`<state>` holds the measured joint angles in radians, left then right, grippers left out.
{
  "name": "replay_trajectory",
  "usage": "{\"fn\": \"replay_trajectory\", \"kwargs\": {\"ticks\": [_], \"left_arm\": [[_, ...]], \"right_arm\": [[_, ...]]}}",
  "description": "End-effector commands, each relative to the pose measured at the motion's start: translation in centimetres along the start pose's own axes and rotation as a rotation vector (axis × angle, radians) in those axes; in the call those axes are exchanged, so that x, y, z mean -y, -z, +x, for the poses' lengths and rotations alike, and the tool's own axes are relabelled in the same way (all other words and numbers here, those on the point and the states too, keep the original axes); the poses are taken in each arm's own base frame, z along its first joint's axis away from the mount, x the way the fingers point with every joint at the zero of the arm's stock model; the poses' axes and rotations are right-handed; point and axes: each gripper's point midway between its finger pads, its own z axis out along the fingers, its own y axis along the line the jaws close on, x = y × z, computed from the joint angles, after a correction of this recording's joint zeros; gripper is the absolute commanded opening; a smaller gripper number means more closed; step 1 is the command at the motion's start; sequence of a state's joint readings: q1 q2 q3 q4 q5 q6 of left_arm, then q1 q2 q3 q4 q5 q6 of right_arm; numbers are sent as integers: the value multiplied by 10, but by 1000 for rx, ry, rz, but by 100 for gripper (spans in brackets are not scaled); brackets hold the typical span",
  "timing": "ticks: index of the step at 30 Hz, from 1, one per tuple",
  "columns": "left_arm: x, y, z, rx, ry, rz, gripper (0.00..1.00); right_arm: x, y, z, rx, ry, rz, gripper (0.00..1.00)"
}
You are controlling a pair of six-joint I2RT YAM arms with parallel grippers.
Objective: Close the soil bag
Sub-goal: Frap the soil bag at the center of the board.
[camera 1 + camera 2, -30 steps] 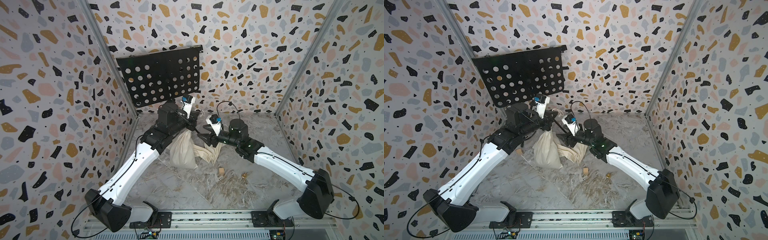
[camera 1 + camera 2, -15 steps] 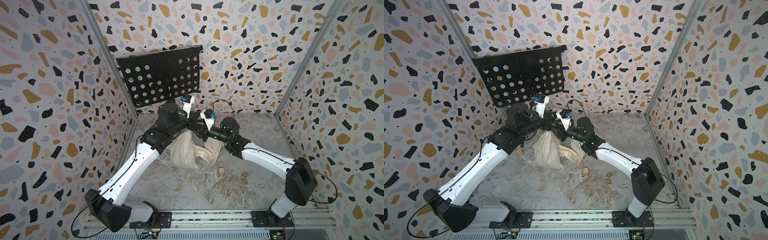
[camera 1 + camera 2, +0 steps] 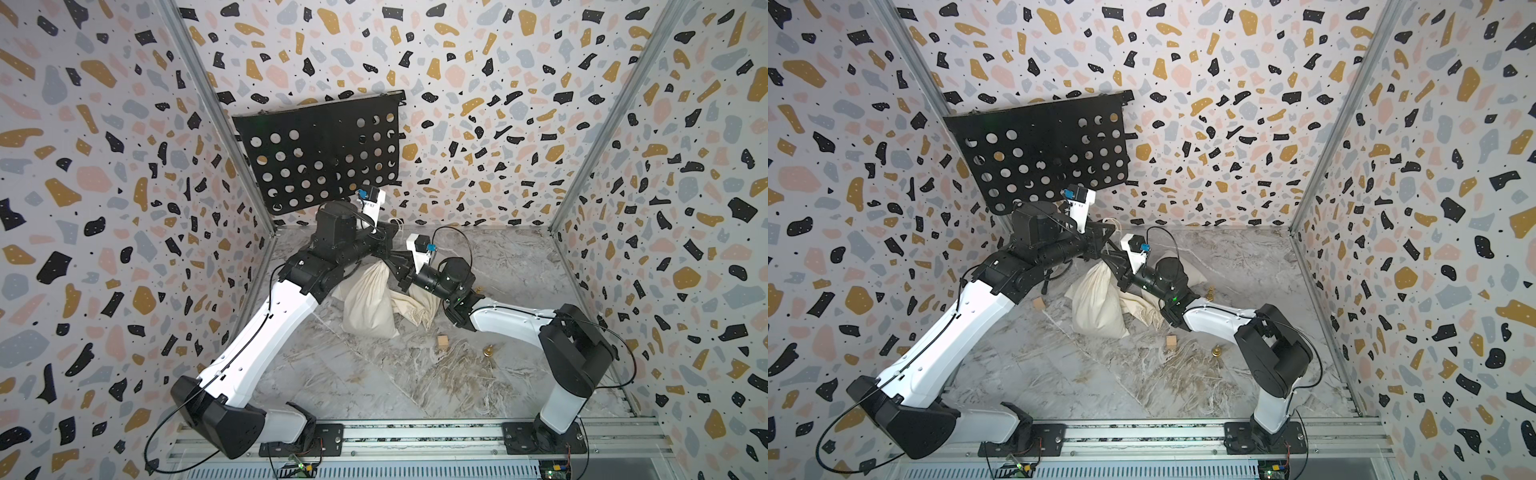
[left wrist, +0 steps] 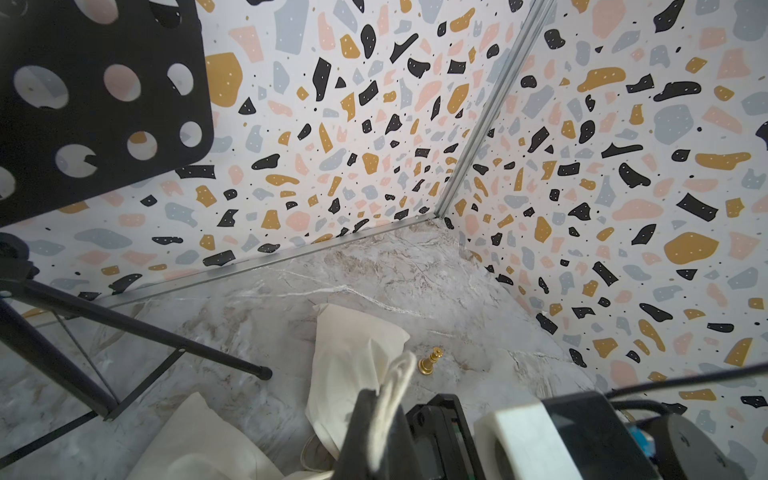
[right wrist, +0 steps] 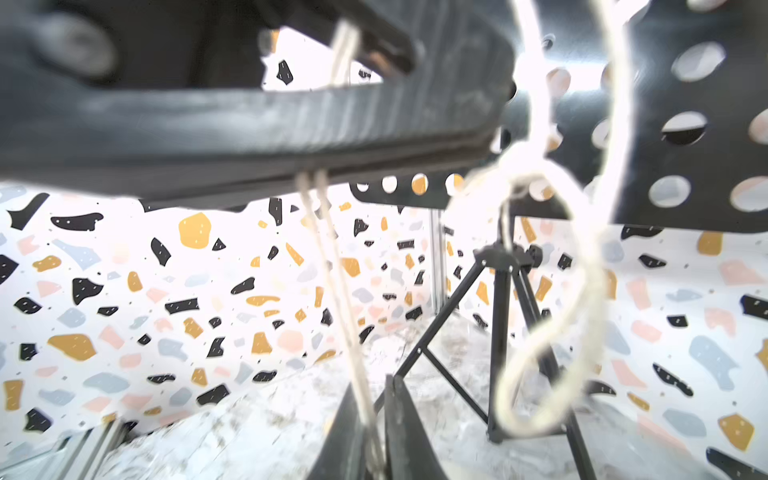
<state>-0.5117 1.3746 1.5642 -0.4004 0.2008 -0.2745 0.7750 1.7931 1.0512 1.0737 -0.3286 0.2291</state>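
Note:
The soil bag (image 3: 370, 305) (image 3: 1098, 305) is a cream cloth sack standing mid-table, its neck gathered upward. Above the neck, my left gripper (image 3: 387, 244) (image 4: 384, 395) is shut on the bag's white drawstring (image 4: 400, 372). My right gripper (image 3: 394, 264) (image 3: 1111, 261) sits just below it, right at the neck. In the right wrist view the drawstring (image 5: 332, 270) runs down from the left gripper's closed fingers (image 5: 291, 137) into my right gripper (image 5: 374, 401), whose jaws pinch it. A loose loop of drawstring (image 5: 582, 316) hangs beside them.
A black perforated music stand (image 3: 320, 158) on a tripod (image 5: 503, 291) stands at the back left, close behind both grippers. Another cream bag (image 3: 417, 309) lies beside the soil bag. A wooden cube (image 3: 443, 341) and gold pieces (image 3: 489, 351) (image 4: 430, 361) lie on the marble floor.
My right arm has swung left to the bag's neck under the left gripper, and its jaws have closed on the drawstring. The left arm has stayed put.

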Motion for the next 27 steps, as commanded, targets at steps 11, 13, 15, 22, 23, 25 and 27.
{"fn": "replay_trajectory", "kwargs": {"ticks": [11, 13, 15, 22, 23, 25, 27], "left_arm": [[84, 134, -193, 642, -113, 240, 0], [87, 138, -194, 652, -113, 251, 0], [88, 141, -193, 659, -107, 262, 0], [87, 136, -179, 631, -81, 287, 0], [83, 132, -174, 622, -79, 271, 0], [73, 122, -160, 590, -77, 228, 0], [61, 110, -147, 563, -69, 184, 0]], "right_arm": [[36, 90, 246, -604, -110, 228, 19], [38, 90, 246, -615, -107, 238, 21], [38, 90, 245, -626, -108, 241, 23], [34, 83, 237, -614, -122, 215, 25], [32, 83, 232, -601, -121, 207, 25], [27, 81, 215, -564, -110, 187, 28], [22, 80, 197, -527, -96, 168, 34]]}}
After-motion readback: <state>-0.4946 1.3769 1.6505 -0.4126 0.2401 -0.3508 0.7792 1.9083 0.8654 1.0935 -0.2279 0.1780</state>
